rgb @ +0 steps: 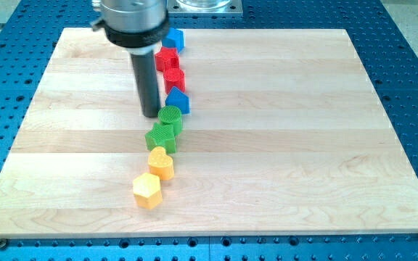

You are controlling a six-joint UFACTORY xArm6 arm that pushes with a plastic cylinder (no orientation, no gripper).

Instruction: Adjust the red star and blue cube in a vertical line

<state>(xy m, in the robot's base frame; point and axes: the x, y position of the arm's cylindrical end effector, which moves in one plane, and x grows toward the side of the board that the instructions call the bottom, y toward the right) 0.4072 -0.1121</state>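
The blue cube (175,38) lies near the board's top edge, partly behind the arm's head. The red star (166,58) sits right below it, touching it. Below them a chain of blocks runs down the view: a red block (174,78), a blue triangular block (178,100), a green round block (170,117), a green block (161,136), a yellow heart (161,162) and a yellow hexagon (147,190). My tip (151,114) rests on the board just left of the green round block and the blue triangular block, well below the red star.
The wooden board (303,145) lies on a blue perforated table (412,58). The arm's grey head (131,22) hangs over the board's top edge and hides part of it.
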